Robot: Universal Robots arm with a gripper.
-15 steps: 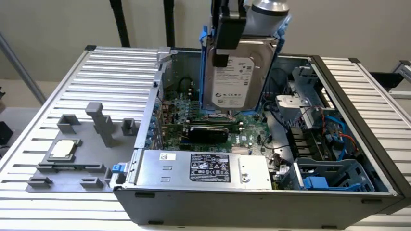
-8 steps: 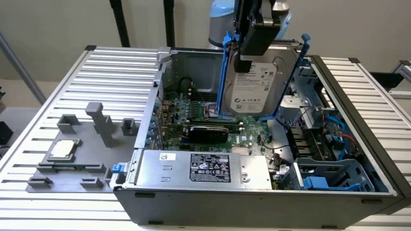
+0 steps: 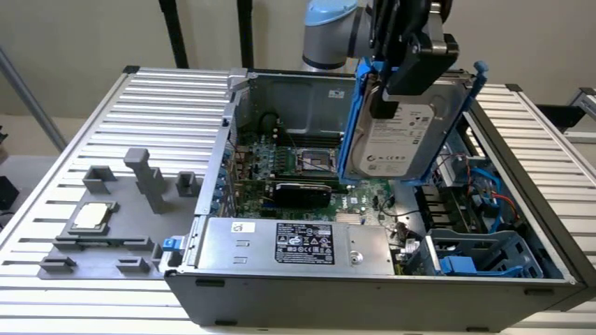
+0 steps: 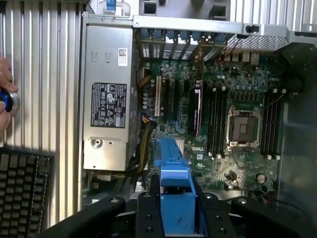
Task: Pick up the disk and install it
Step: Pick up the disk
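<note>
On the exterior view's left, a grey moulded fixture (image 3: 121, 209) lies on the ribbed aluminium table (image 3: 167, 98), with a small square silver chip (image 3: 93, 216) seated in it. In the middle stands the open grey sheet-metal computer case (image 3: 373, 300), with its green motherboard (image 3: 363, 192) exposed and a labelled power-supply box (image 3: 298, 244) along the near wall. Above the open case hangs the disk (image 3: 403, 136), a flat silver-grey drive with a white printed label. It is tilted nearly upright, framed by a bright blue plastic carrier (image 3: 354, 118), and held clear of the board. The black gripper (image 3: 410, 80) is clamped on its upper end, one finger against the labelled face. Toward the exterior view's right sits a blue plastic drive cage (image 3: 475, 255). The wrist view looks along the carrier's blue edge between the black fingers (image 4: 148, 210). It also takes in the square CPU socket (image 4: 242, 126), a person's hand (image 4: 4, 79) on a blue knob (image 4: 9, 101), and a black keyboard (image 4: 22, 183).
</note>
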